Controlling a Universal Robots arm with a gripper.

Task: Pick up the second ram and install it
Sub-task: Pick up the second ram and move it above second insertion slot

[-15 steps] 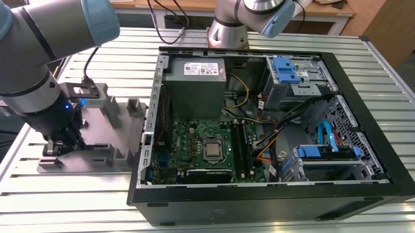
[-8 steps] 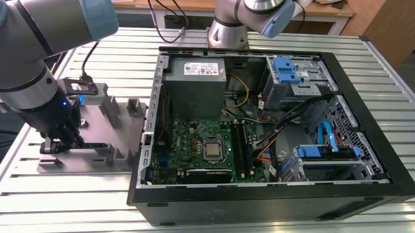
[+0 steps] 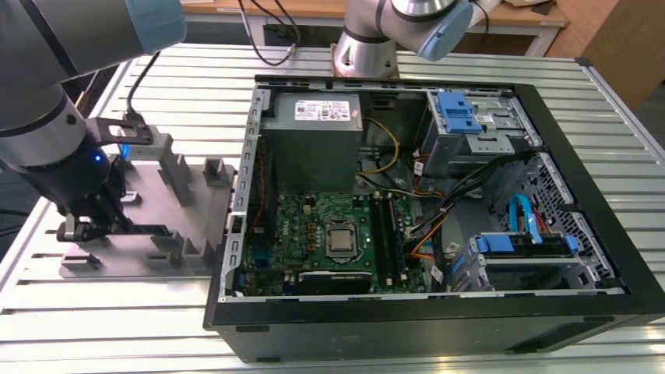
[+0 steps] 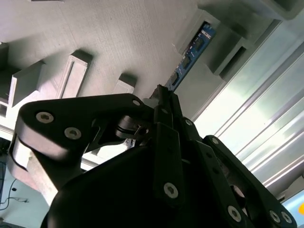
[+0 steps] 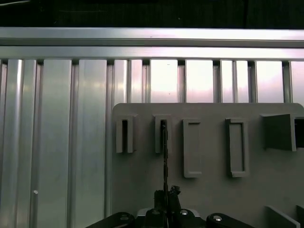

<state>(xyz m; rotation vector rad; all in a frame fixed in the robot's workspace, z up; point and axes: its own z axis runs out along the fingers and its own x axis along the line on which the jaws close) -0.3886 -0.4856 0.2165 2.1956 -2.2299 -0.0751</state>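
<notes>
The second ram (image 4: pixel 194 51) is a thin board with dark chips, standing on edge in the slotted posts of the grey fixture block (image 4: pixel 109 33). In the first wrist view the second ram (image 5: pixel 164 152) appears edge-on, running from a slotted post down to my gripper (image 5: pixel 166 197). The gripper (image 4: pixel 162 95) is shut on the near end of the stick, which still sits in the fixture. In the exterior view the gripper (image 3: pixel 79 229) hangs low over the fixture block (image 3: pixel 182 204), at the view's left, beside the open computer case (image 3: pixel 416 312).
The case lies open with the green motherboard (image 3: pixel 311 226), its memory slots (image 3: pixel 387 226), a grey power supply (image 3: pixel 311 140), loose cables and blue drive brackets (image 3: pixel 519 243). Several upright posts (image 5: pixel 237 147) stand on the fixture. A ribbed aluminium table (image 5: pixel 52 142) lies under everything.
</notes>
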